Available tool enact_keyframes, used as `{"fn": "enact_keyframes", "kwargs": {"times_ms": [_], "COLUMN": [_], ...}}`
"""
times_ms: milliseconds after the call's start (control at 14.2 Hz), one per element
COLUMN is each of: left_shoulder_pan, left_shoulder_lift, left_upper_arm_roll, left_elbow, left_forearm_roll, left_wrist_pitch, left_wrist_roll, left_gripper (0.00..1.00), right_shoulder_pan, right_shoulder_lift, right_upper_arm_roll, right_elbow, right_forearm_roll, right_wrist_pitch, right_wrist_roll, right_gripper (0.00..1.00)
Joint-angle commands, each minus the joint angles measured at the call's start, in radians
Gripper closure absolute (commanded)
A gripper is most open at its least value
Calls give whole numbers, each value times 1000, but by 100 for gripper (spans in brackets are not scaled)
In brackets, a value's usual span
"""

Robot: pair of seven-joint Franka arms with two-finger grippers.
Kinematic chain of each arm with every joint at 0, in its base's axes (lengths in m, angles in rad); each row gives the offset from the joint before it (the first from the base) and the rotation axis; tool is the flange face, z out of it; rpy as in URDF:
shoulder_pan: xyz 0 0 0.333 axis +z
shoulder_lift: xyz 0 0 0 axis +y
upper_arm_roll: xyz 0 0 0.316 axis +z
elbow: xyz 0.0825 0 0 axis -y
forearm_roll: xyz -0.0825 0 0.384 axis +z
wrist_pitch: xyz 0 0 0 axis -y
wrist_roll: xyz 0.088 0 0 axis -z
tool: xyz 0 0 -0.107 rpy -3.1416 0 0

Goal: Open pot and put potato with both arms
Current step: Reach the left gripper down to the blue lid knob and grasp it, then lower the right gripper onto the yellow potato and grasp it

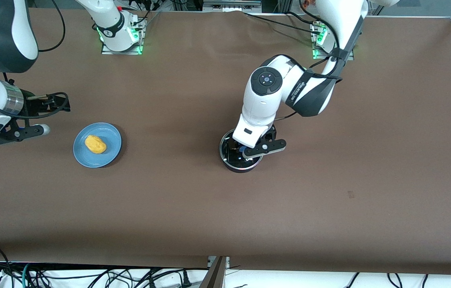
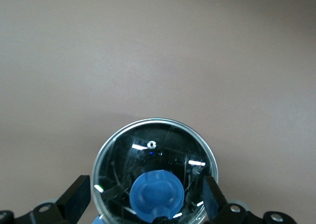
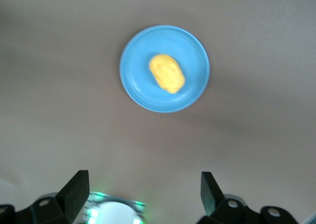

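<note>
left gripper (image 2: 143,201): down over the pot, its two fingers (image 2: 76,197) spread wide, one on each side of the lid, clamped on nothing.
lid (image 2: 154,172): clear glass with a steel rim, sitting closed on the pot; its blue knob (image 2: 157,194) lies between the spread fingers.
pot (image 1: 240,154): small, round and black, on the table near the middle, toward the left arm's end; mostly hidden under the left arm's wrist in the front view.
right gripper (image 3: 143,194): up in the air over the bare table at the right arm's end, fingers apart and holding nothing; this arm moves toward the plate.
potato (image 1: 95,144): yellow-orange oval, lying on the plate.
plate (image 1: 107,157): flat, light blue, on the table toward the right arm's end, well apart from the pot.
table (image 1: 225,216): covered in brown.
</note>
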Motion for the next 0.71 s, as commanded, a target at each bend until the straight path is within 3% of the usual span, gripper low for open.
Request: {"fn": "enact_keyframes", "kwargs": {"times_ms": [0,635], "left_shoulder_pan": [-8,-34], "left_shoulder_lift": [-17,32], "left_upper_arm_roll": [10,7], "left_elbow": [-59,-73], "left_forearm_roll": [24,57], "left_wrist_pitch": [66,112], "left_wrist_roll": [0,12], "left_gripper": [0,1], "right_shoulder_pan": [-6,-6], "right_shoulder_lift": [-22,-25], "right_upper_arm_roll": [12,12], "right_elbow": [-63,-402], "right_forearm_roll": [-53,-56], "right_wrist_pitch": [52,466], "right_wrist_roll": [-155,-517], "right_gripper": [0,0]}}
